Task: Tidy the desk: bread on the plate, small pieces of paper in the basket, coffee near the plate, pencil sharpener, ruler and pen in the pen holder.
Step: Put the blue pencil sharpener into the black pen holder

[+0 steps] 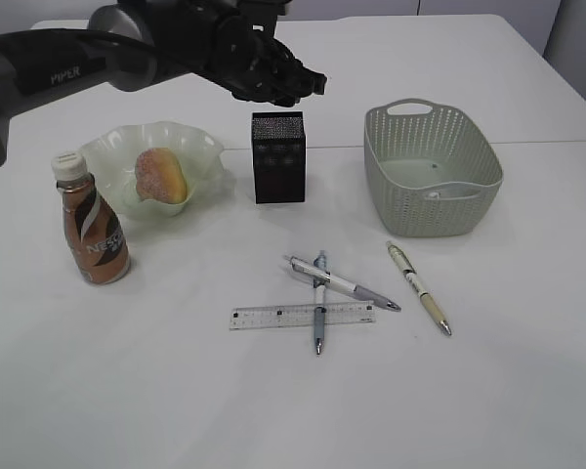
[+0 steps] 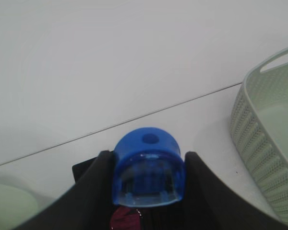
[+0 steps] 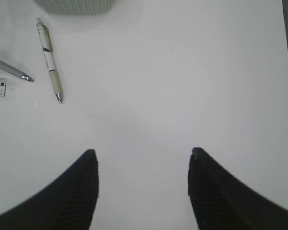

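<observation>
Gripping the blue pencil sharpener (image 2: 148, 167) between my left gripper (image 2: 149, 191) fingers, centre bottom of the wrist frame. Pen holder (image 1: 277, 156) sits directly below the gripper (image 1: 283, 83) in the exterior view, mouth up; drop looks near-vertical. Right gripper (image 3: 143, 182) open, empty, over bare table (image 3: 182, 72).

In the left wrist view the basket (image 2: 271, 143) runs off the right edge (only part of it shows), and the pencil sharpener (image 2: 149, 167) hides the pen holder's (image 2: 84, 171) opening.
</observation>
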Controlling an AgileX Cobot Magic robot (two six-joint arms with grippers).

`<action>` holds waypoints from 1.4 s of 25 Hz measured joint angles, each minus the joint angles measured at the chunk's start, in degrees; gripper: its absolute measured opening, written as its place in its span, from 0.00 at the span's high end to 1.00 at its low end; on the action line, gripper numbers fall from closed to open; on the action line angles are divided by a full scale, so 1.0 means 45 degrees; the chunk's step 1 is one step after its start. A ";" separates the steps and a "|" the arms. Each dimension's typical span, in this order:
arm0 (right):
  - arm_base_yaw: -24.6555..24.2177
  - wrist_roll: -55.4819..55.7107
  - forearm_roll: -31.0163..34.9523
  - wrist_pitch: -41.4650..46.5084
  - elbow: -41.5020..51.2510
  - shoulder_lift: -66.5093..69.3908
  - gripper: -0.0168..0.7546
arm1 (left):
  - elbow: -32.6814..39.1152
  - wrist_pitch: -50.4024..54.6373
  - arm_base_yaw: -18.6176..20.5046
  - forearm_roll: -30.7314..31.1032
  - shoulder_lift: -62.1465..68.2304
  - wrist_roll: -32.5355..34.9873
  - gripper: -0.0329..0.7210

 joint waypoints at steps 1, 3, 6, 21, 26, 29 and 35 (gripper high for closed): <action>0.0000 0.0000 0.0000 0.0000 0.0000 0.0000 0.37 | 0.0000 0.0000 0.0000 0.0000 0.0000 0.0000 0.58; 0.0000 0.0000 -0.0020 0.0000 0.0000 0.0000 0.37 | 0.0000 0.0000 0.0000 0.0028 0.0000 0.0000 0.58; 0.0000 0.0000 -0.0020 0.0000 0.0000 0.0000 0.37 | 0.0000 0.0022 0.0000 0.0028 0.0000 0.0000 0.58; 0.0000 0.0000 -0.0020 0.0000 0.0000 0.0000 0.37 | 0.0000 0.0021 0.0000 0.0056 0.0000 0.0000 0.58; 0.0000 0.0000 -0.0050 0.0000 0.0000 0.0000 0.37 | 0.0000 0.0021 0.0000 0.0083 0.0000 0.0000 0.57; 0.0000 0.0000 -0.0079 0.0000 0.0000 0.0000 0.37 | 0.0000 0.0021 0.0000 0.0235 0.0000 0.0000 0.56; 0.0000 0.0000 -0.0105 0.0000 0.0000 0.0000 0.37 | 0.0000 0.0021 0.0000 0.0435 0.0000 0.0000 0.53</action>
